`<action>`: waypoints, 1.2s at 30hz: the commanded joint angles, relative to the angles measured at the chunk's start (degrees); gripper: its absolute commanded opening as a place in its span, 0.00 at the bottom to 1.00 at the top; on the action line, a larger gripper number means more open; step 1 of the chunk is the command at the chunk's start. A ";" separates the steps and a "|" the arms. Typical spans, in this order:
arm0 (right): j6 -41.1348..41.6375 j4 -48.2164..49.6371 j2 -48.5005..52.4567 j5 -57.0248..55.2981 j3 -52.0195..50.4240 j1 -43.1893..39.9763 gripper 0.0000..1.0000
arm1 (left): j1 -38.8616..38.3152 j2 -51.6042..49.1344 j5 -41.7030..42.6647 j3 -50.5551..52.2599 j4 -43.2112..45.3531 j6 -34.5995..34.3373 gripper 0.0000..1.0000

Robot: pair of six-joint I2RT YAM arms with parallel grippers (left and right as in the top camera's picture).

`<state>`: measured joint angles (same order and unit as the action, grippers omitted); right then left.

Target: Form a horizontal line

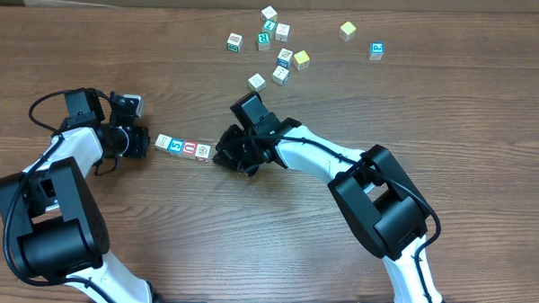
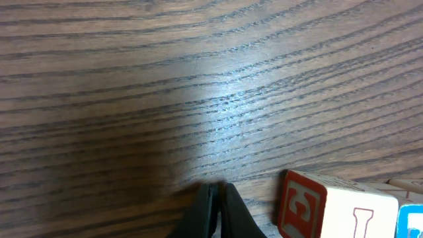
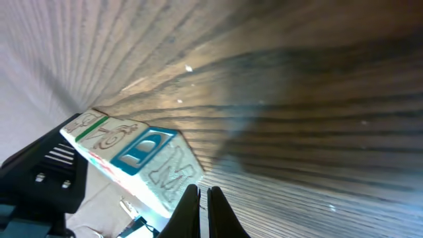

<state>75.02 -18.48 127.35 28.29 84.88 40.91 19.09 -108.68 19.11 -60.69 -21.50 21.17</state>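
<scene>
row: the horizontal line point(image 1: 183, 147) lies on the table point(image 1: 275, 251) between the two grippers. it is four small letter cubes set edge to edge, running straight from one gripper toward the other.
left gripper point(image 1: 147, 144): jaws pressed together, nothing held, tips just beside the row's white end.
right gripper point(image 1: 218, 156): also fully closed and empty, tips just beside the row's opposite end.
done: by my reading the line is formed. from above the four cubes appear to touch, with no kink showing.
left to do: probably little, at most a small squaring nudge and drawing the arms away. the loose cubes point(image 1: 271, 45) sit well beyond the right gripper on its far side, and i cannot tell whether any should join the row.
overhead alone shows: the full count of the row, both arms flanking it, the scattered cubes, and a plain yellow cube point(image 1: 347, 30) among them.
left wrist alone shows: the red-marked cube point(image 2: 301, 206) close beside the closed fingers, with bare wood between them, so they are apart.
right wrist alone shows: a blue-marked cube point(image 3: 140, 151) next to a green-lined one, just ahead of the closed tips. whether the tips touch it i cannot tell.
</scene>
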 commanded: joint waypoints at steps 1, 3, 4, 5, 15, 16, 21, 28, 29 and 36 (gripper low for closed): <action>0.42 1.68 1.05 0.09 0.07 0.31 0.04 | -0.28 -0.72 -1.49 0.63 -0.72 -0.63 0.04; 0.42 1.95 1.05 -0.22 0.07 0.28 0.04 | -0.28 -0.72 -1.49 0.63 -0.72 -0.63 0.04; 0.42 1.95 1.05 -0.35 0.07 0.28 0.04 | -0.28 -0.72 -1.49 0.63 -0.72 -0.63 0.04; 0.42 1.97 1.05 -0.42 0.07 0.28 0.04 | -0.28 -0.72 -1.49 0.63 -0.72 -0.63 0.04; 0.42 1.33 1.05 -1.73 0.07 0.28 0.04 | -0.39 -0.72 1.49 0.63 -1.14 -0.61 0.04; 0.39 1.16 1.05 -1.68 0.07 0.28 0.04 | -0.39 -0.72 1.49 0.63 -1.14 -0.61 0.04; 0.20 1.07 1.05 -1.73 0.07 0.28 0.04 | -0.42 -0.72 6.23 0.63 -1.44 -0.63 0.04; 0.26 1.97 1.05 -2.95 0.07 0.28 0.04 | -0.42 -0.72 7.89 0.63 -1.38 -0.35 0.04; 0.26 2.25 1.05 -2.93 0.07 0.28 0.04 | -0.42 -0.72 7.89 0.63 -1.36 -0.35 0.04; 0.24 3.89 1.05 -2.51 0.07 0.48 0.04 | -0.42 -0.72 7.91 0.63 -1.84 -0.37 0.04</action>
<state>75.02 -14.94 127.92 26.11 84.88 40.97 19.09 -108.79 25.56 -60.62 -22.92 21.15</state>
